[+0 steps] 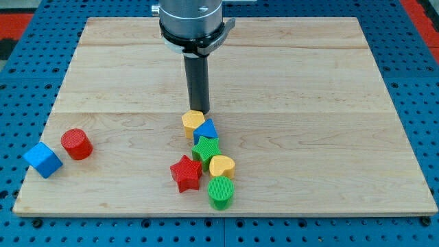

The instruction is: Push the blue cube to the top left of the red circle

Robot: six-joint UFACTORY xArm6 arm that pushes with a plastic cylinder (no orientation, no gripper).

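Wooden board, pale planks, on a blue pegged surface.

Item: my tip, lower end of a dark rod hanging from a grey mount at the view's top centre. It has no fingers, so nothing opens or closes and it holds nothing. The tip stands at the top edge of the middle cluster, touching or just short of the yellow block; which of the two cannot be told.

Item: blue cube, the task's thing. Far to the view's left of the tip and lower, near the board's bottom left edge.

Item: red circle, a short red cylinder. Also well left of the tip, just to the right of the blue cube and slightly above it, apart from it.

Item: cluster directly below the tip, running toward the view's bottom: yellow block, a second blue block, green star, yellow heart, red star, green cylinder. Packed close, several touching.

Progress, as judged: not begun in effect. The cube sits at the circle's lower left, not its top left, and the tip is well away from it. Remaining: travel left past the cluster, get below the cube, push it upward beside the circle.
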